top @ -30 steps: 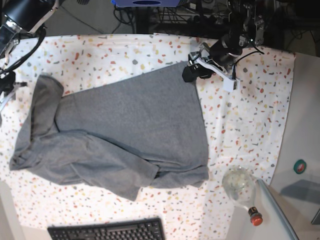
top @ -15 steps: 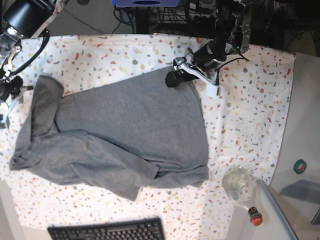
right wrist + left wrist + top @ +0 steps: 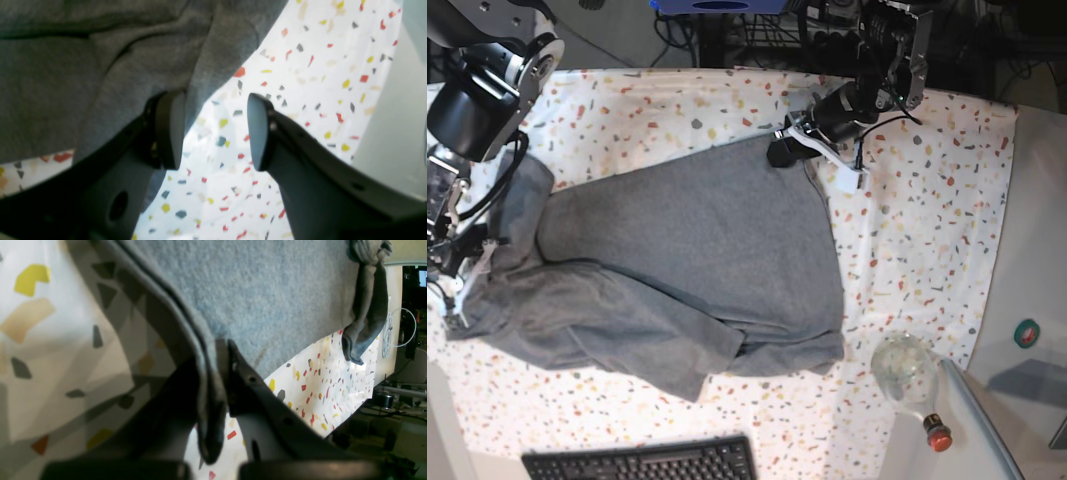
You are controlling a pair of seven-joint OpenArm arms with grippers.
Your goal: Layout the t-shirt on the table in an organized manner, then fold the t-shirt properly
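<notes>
Risk of a lopsided spread, judging by how the plain heather-grey short-sleeved knit t-shirt [image 3: 677,270] lies now: crumpled and doubled over itself on the white-clothed counter flecked with red, yellow and grey [image 3: 927,200], flat across the middle, bunched along the near and left edges of the base view. Left pincer [image 3: 222,373] clamped tight on a folded hem edge at the far corner of the shirt, cloth pinched between both jaws and hanging below them in the wrist view. Right pincer [image 3: 215,130] spread wide, gripping nothing, one pad [image 3: 171,128] just beside a drooping fold of grey knit, the other over bare speckled cloth. Likely trouble from here: only a thin double layer caught on the left side, so a hard tug could slip the soft knit out; pulling before the right side has its own hold could drag the whole garment across the counter rather than opening it; closing the right pincer where it stands could catch just the outer fold, or nothing, or pinch the counter's cloth along with the shirt. Also worth minding: clear glass bottle with a red cap [image 3: 912,385] near the shirt's lower corner, and black keyboard [image 3: 642,462] at the near edge
</notes>
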